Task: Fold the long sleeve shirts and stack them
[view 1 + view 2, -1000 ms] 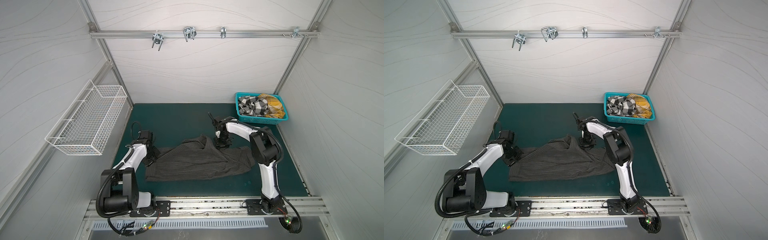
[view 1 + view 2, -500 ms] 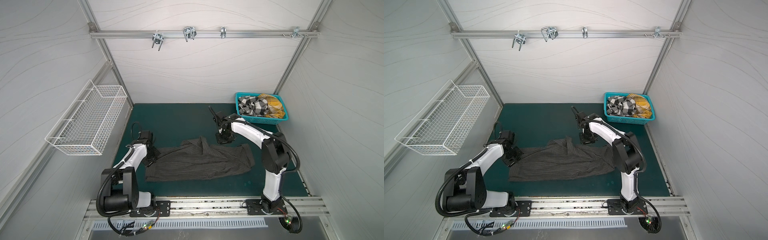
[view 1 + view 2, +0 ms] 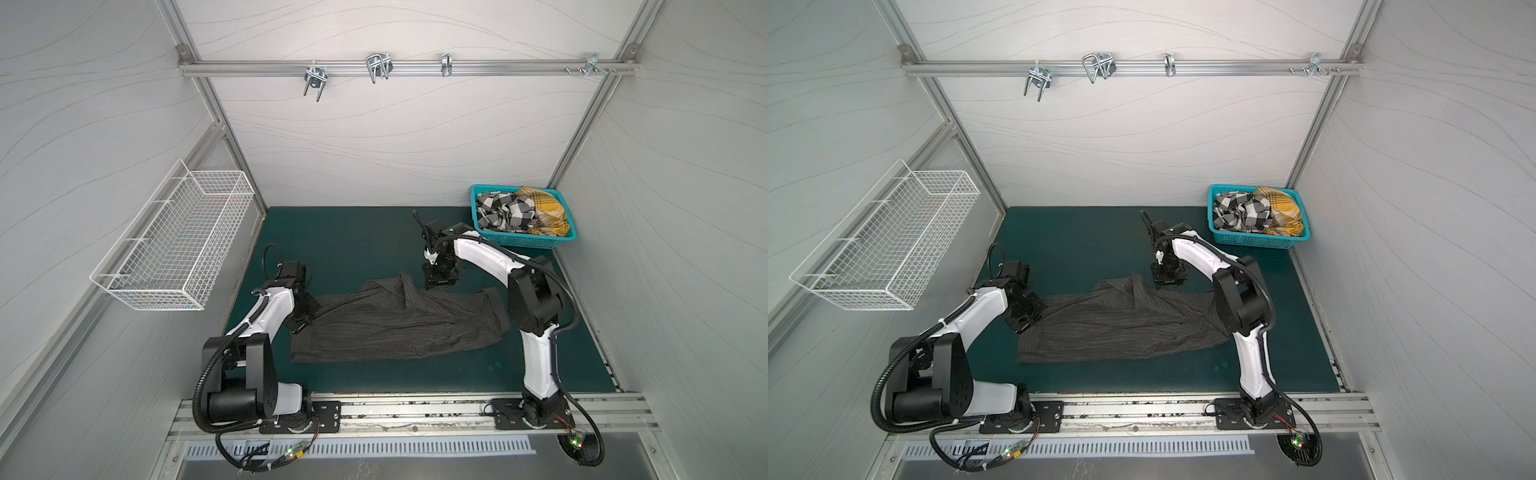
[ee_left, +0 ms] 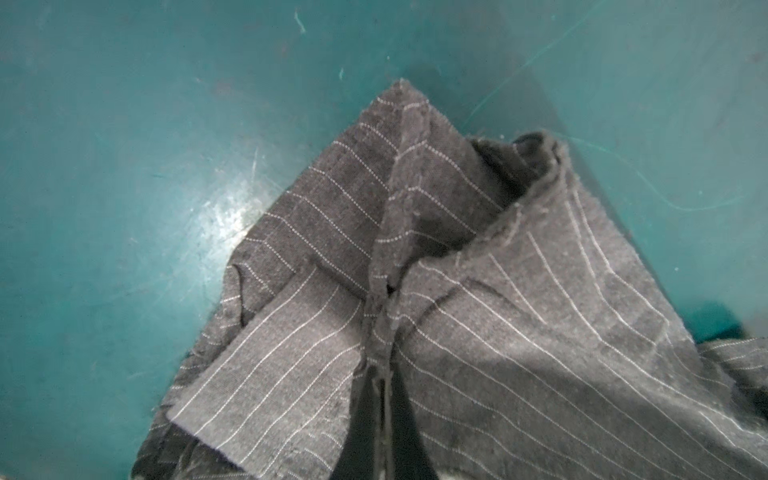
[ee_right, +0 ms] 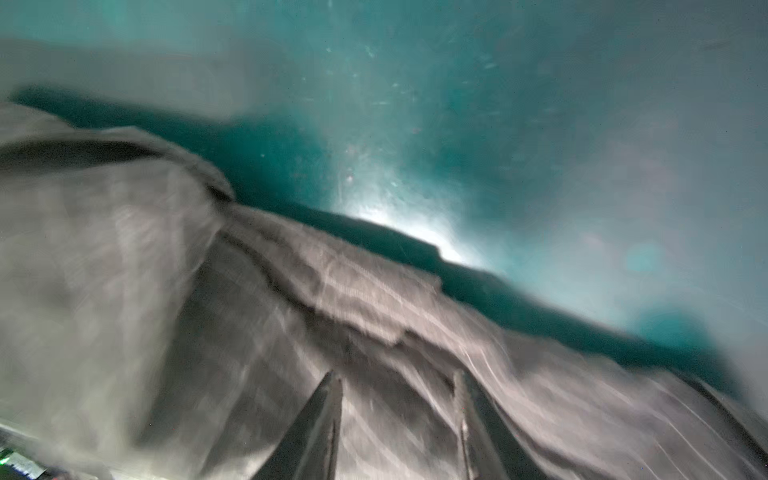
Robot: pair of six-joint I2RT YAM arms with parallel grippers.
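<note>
workcell seen from above, floored with a dark green mat point(image 3: 353, 237). in both top views a charcoal pinstriped shirt point(image 3: 395, 328) point(image 3: 1121, 328) lies spread and rumpled across the middle of the frame, its long side running left to right, with a raised fold of cloth just above its centre. my left claw point(image 3: 305, 320) sits at the shirt's left edge, centre left of the frame, clamped on the cloth. in the left wrist view the striped fabric point(image 4: 457, 332) bunches into a ridge that runs down into my closed fingers point(image 4: 409, 440) at the bottom middle of the frame. my right claw point(image 3: 440, 278) hangs just above the shirt's upper edge, a little right of centre, beside the raised fold. the right wrist view is blurred, but it shows my two fingers point(image 5: 320, 428) standing apart at the bottom of the frame, the shirt showing through the gap between them; this claw stands parted, gripping no cloth. in the upper right of the frame a teal basket point(image 3: 519, 241) stands on the mat's far corner, well apart from the spread shirt. it holds a black-and-white checked shirt point(image 3: 503, 212) on its left and a mustard-yellow plaid shirt point(image 3: 544, 212) on its right, both crumpled. a white wire basket point(image 3: 174, 245) hangs on the left wall, upper left of centre.
</note>
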